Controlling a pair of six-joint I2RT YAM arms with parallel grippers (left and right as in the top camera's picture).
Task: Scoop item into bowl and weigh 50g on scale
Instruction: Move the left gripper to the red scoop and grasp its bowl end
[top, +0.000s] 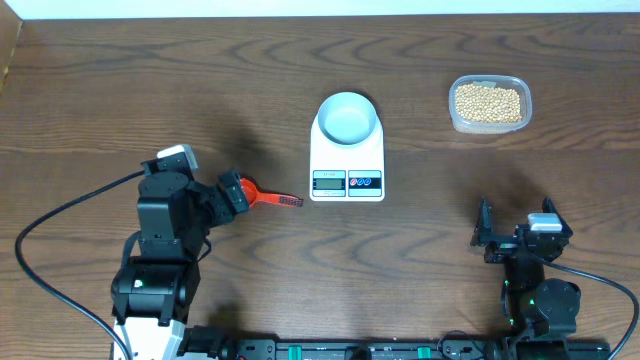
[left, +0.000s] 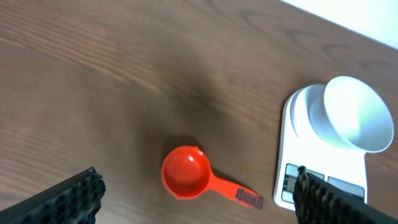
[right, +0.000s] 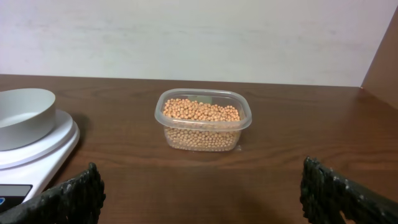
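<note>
from above, the scale (top: 326, 158) sits mid-table with the bowl (top: 347, 118) on its platform, empty. the beans (top: 488, 102) are all in a clear tub (top: 489, 128) well off to the right of the scale, near the far edge of the table (top: 100, 90). a red scoop (top: 270, 198) lies just left of the scale, handle towards it. the left gripper (top: 238, 192) hangs over the scoop's cup end. the right gripper (top: 487, 232) is near the front edge, apart from everything.

the left wrist camera looks down on the scoop lying flat, cup up and empty, between the two dark fingers (left: 68, 198), which stand spread wide and grip nothing. they don't touch the table. the scale and bowl show at the right.

the right wrist camera faces the tub straight ahead, filled nearly to the rim with beans. its fingers (right: 336, 194) are wide apart too, holding nothing. the scale's corner and the bowl show at the left.
</note>
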